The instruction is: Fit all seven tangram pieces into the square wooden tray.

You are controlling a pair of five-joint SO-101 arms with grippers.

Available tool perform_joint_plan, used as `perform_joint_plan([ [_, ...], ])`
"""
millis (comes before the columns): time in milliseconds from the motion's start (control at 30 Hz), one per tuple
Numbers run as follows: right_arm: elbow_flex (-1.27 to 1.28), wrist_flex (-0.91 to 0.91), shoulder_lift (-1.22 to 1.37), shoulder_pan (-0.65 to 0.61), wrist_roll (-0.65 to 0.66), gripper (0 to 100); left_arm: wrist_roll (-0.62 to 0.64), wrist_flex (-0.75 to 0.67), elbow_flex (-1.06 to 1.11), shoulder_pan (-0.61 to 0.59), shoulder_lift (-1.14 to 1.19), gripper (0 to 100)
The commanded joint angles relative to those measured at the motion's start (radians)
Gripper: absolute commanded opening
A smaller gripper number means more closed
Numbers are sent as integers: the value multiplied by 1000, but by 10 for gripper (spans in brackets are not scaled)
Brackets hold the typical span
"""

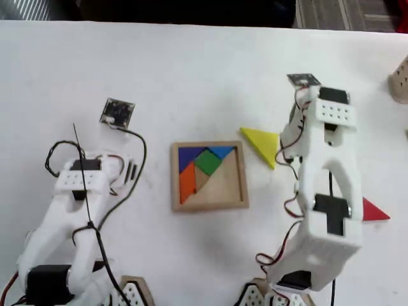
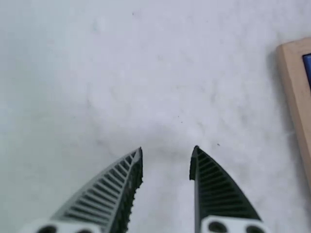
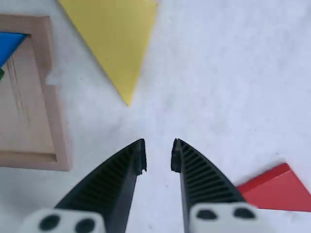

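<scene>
The square wooden tray (image 1: 240,173) lies mid-table and holds a blue (image 1: 220,152), a purple (image 1: 185,158), a green (image 1: 208,163) and an orange piece (image 1: 187,184) in its far-left half. A yellow triangle (image 1: 263,144) lies flat just right of the tray, and a red triangle (image 1: 375,210) lies farther right. My right gripper (image 3: 158,155) hovers open, its fingers narrowly apart and holding nothing, over bare table between the yellow triangle (image 3: 116,34) and the red triangle (image 3: 277,189). My left gripper (image 2: 166,162) stands open and holding nothing, left of the tray's rim (image 2: 294,97).
Two small circuit boards on wires are mounted on my arms near the left (image 1: 117,111) and the right gripper (image 1: 303,80). A pegged wooden block (image 1: 400,80) sits at the far right edge. Wooden arm bases (image 1: 134,292) stand along the front edge.
</scene>
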Motion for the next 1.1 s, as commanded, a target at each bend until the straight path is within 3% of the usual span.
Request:
perform_joint_plan([
  [0, 170, -160, -176, 31, -6, 84, -2, -20, -6, 7, -35, 170],
  [100, 232, -259, -199, 7, -9, 94, -2, -15, -5, 2, -35, 170],
  [300, 207, -410, -102, -85, -9, 206, -5, 5, -5, -21, -35, 170],
  [433, 130, -483, 33, -142, -2, 207, -5, 9, -6, -35, -35, 170],
  [600, -68, -366, 213, -162, 25, 227, -8, 9, -6, -38, -35, 170],
  [800, -276, -231, 386, -165, 78, 394, -9, 9, -6, -38, -35, 171],
  [1067, -373, -94, 452, -237, 186, 346, -9, 8, -8, -36, -35, 172],
])
